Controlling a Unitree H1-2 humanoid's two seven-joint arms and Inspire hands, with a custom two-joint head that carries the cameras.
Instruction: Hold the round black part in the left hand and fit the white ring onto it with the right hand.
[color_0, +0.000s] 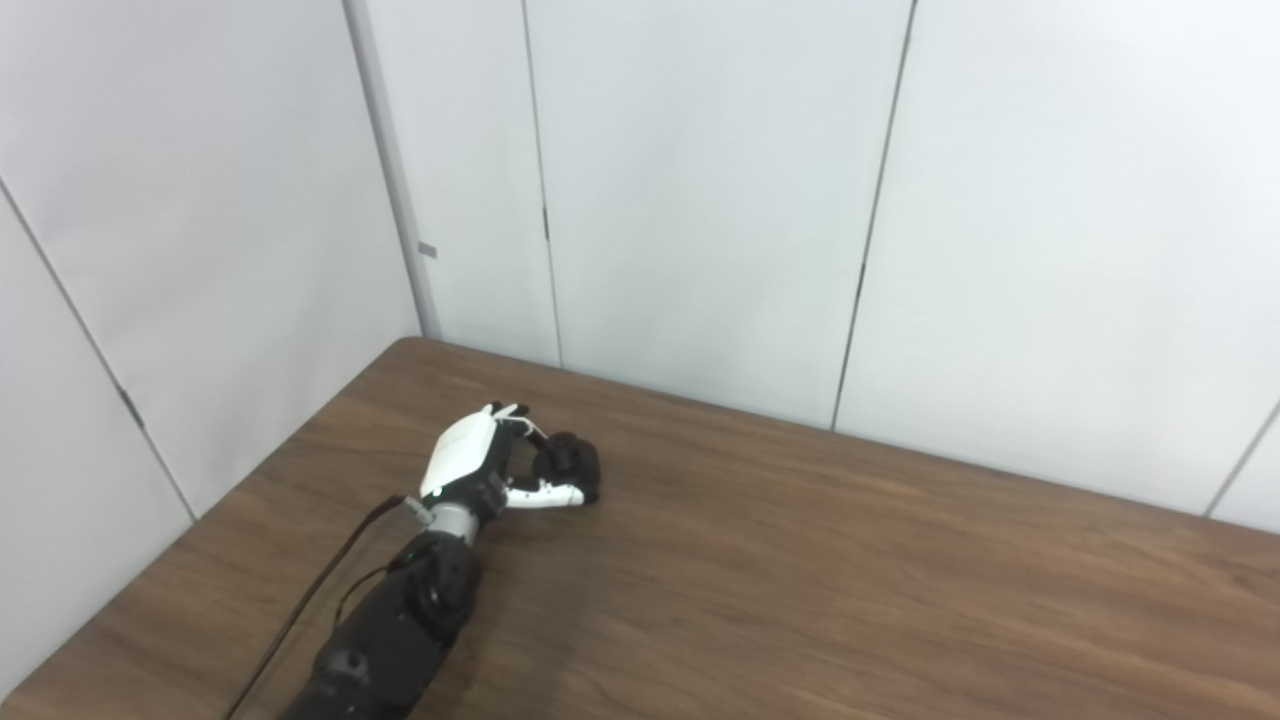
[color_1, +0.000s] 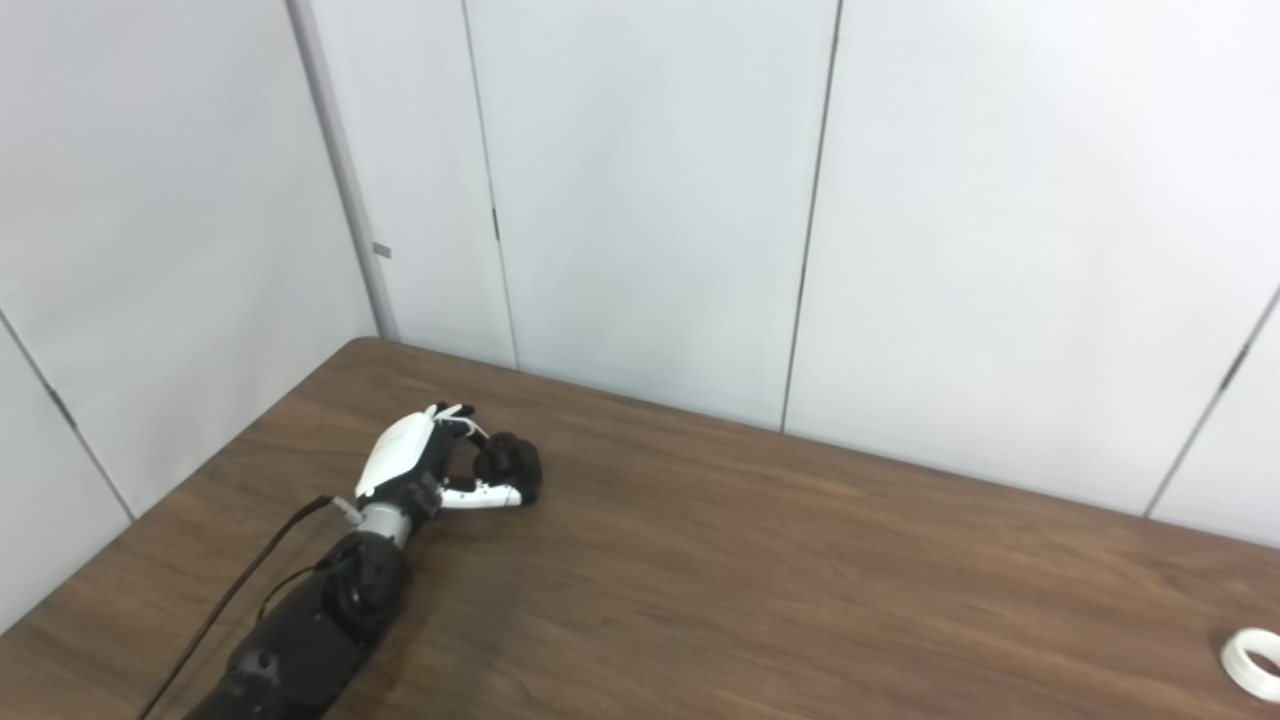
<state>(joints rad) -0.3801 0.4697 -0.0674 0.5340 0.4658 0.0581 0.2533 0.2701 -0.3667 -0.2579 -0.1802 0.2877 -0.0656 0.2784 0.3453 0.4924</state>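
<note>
The worktop (color_1: 760, 560) lies bare across its middle and right, giving wide passage. Only the left hand (color_1: 425, 465) with the round black part (color_1: 510, 465) occupies the far left; the white ring (color_1: 1252, 663) sits at the right edge. Wall panels (color_1: 650, 200) close off the back.

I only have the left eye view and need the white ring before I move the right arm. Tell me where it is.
Observer: The white ring shows only in the right eye view, lying on the table at the far right edge of the picture, partly cut off.
Operator: Report whether the right hand is near it.
Observer: No right hand appears in the right eye view either; nothing touches the ring.
Operator: Place it against the black part.
Observer: The round black part, with the left hand closed around it, sits at the table's left; the ring lies far off to the right and nearer the table's front edge.
</note>
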